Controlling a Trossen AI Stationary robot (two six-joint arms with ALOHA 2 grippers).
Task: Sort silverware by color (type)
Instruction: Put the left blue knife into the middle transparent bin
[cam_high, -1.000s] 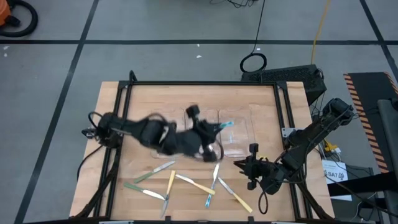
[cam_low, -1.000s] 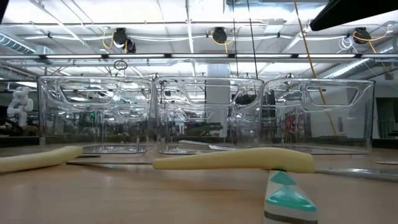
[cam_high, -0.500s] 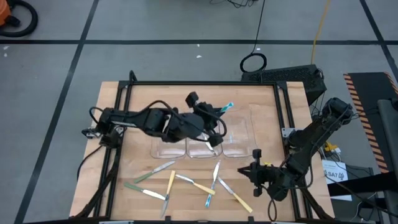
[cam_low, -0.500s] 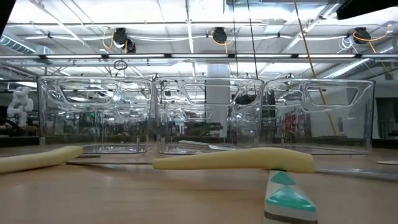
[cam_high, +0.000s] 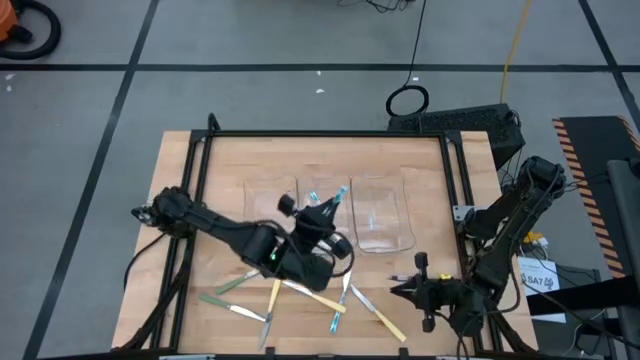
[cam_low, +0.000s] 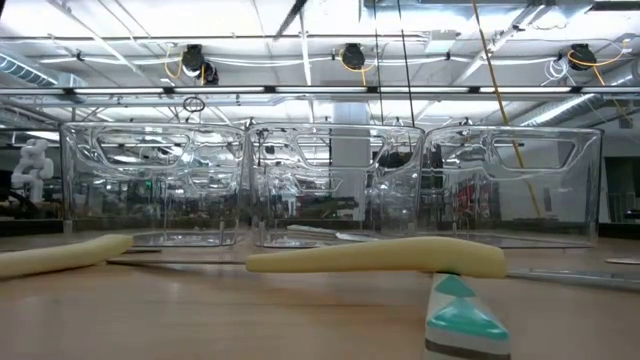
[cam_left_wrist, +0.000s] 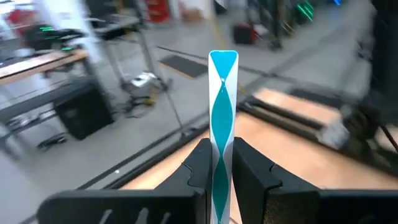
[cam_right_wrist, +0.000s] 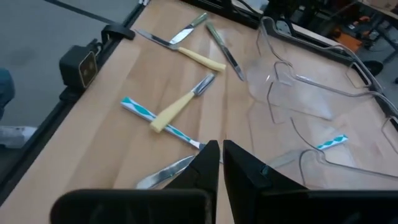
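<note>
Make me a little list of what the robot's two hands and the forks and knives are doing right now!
left end effector: shut on a light-blue-handled piece of silverware, over the table near the clear plastic bins
right end effector: shut, holding nothing, well above the table's right side
loose silverware: yellow, green and blue-handled pieces scattered on the wooden table in front of the bins
already in a bin: one light-blue-handled piece

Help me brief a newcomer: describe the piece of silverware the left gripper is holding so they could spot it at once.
Find the three clear bins in a row on the wooden table. Over the middle bin, the left gripper is shut on the blue-handled utensil, a slim handle with a light-blue and white twisted pattern. Every other piece lies flat on the table or in a bin; this one alone is lifted in a gripper.
</note>
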